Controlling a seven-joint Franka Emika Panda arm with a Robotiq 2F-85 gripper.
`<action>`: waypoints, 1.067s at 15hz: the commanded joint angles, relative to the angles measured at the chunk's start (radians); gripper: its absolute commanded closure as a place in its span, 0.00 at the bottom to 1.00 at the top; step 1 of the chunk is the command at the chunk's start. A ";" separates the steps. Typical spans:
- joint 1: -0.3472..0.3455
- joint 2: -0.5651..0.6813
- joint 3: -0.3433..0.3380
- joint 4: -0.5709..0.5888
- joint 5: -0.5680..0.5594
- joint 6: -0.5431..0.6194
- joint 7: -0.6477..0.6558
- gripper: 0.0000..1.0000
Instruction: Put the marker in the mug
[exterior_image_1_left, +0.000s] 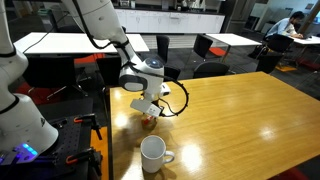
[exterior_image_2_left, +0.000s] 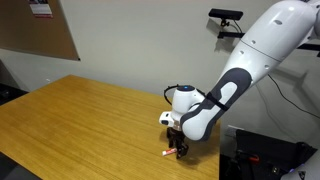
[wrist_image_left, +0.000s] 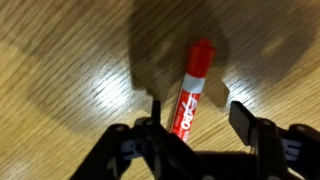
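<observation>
The red marker (wrist_image_left: 191, 92) lies flat on the wooden table, between my two open fingers in the wrist view. My gripper (wrist_image_left: 196, 118) is open, straddling the marker's near end; neither finger touches it. In an exterior view the gripper (exterior_image_1_left: 149, 117) hangs low over the table near its edge. The white mug (exterior_image_1_left: 153, 154) stands upright on the table in front of the gripper, a short way off, handle to the right. In an exterior view the gripper (exterior_image_2_left: 178, 150) is down at the table and a bit of the marker (exterior_image_2_left: 166, 153) shows beside it. The mug is out of that view.
The wooden table (exterior_image_1_left: 230, 110) stretches wide beside the gripper. A black cable (exterior_image_1_left: 180, 103) loops from the wrist. Chairs (exterior_image_1_left: 207, 48) and other tables stand behind. A wall and a cork board (exterior_image_2_left: 40, 30) are at the back.
</observation>
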 joint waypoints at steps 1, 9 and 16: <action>-0.026 0.010 0.020 0.015 -0.023 -0.004 -0.004 0.56; -0.013 -0.008 0.011 0.003 -0.028 0.021 0.028 0.95; 0.008 -0.051 0.006 -0.036 -0.053 0.136 0.077 0.95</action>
